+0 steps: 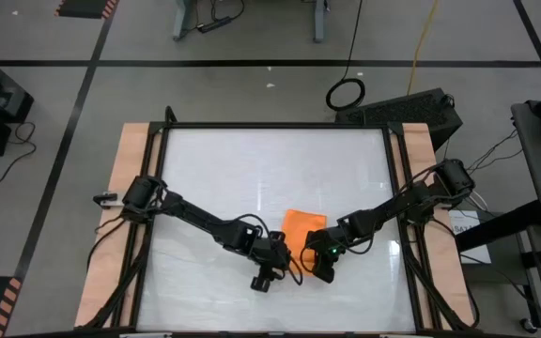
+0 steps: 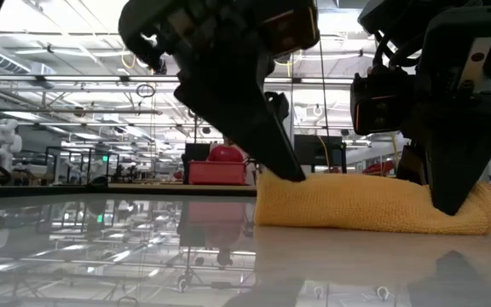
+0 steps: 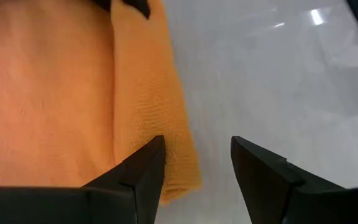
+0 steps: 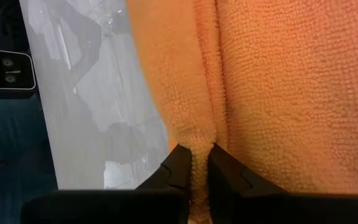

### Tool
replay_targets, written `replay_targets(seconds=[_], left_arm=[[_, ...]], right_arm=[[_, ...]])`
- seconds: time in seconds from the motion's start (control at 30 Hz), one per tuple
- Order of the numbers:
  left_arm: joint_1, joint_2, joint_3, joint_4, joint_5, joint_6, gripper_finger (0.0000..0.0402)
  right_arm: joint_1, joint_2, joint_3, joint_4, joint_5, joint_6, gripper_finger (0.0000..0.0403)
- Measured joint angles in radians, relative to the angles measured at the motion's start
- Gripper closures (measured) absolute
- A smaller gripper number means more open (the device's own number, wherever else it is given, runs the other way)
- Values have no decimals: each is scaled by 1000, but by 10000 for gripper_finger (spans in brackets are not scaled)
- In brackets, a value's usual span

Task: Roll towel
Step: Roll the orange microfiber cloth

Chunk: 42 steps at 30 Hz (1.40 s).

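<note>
Orange soft terry towel (image 1: 301, 225) lies near the glossy white table's (image 1: 252, 169) front edge, partly folded. Right gripper (image 4: 194, 167) pinches its fold; left gripper (image 3: 194, 163) gapes beside the other end, seemingly empty. Uneven pulling could skew the roll.

Surface (image 1: 214, 178): white, glossy, rectangular, framed in dark rails, with bare wooden strips (image 1: 127, 202) along the left and right sides.

Floor (image 1: 252, 89): grey, marked with dark tape lines.

Cable coil (image 1: 347, 93): black, lay on the floor beyond the surface's far edge.

Yellow cable (image 1: 425, 38): ran across the floor toward the far right.

Dark case (image 1: 411, 113): sat at the surface's far right corner.

Red ball (image 2: 225, 153): rested on a red box (image 2: 216, 171), far off in the room behind.

White humanoid figure (image 2: 5, 136): stood at the room's far left.

Ceiling lights (image 2: 75, 64): ran in long rows overhead.
</note>
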Motion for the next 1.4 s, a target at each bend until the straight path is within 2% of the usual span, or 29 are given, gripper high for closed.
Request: replay_targets(seconds=[0.37,0.53,0.73,0.83,1.03,1.17,1.27,1.4], left_arm=[[40,11,1,-1,-32,12,212],[49,49,2,5,15,9,212],[48,66,3,13,20,9,212],[50,67,3,15,19,9,212],[55,68,3,11,29,9,214],[57,68,3,9,28,9,233],[57,69,2,9,25,9,256],[57,69,2,9,12,9,290]], right_arm=[[-1,0,0,3,-16,6,378],[-1,-3,0,4,-16,2,378],[-1,-15,0,2,-15,-27,374],[-1,-37,0,-7,-7,-68,350],[-1,-128,-1,-23,16,-166,259],[6,-196,-1,-78,36,-227,212],[42,-235,-1,-112,97,-292,197],[139,-254,-1,-95,190,-427,197]])
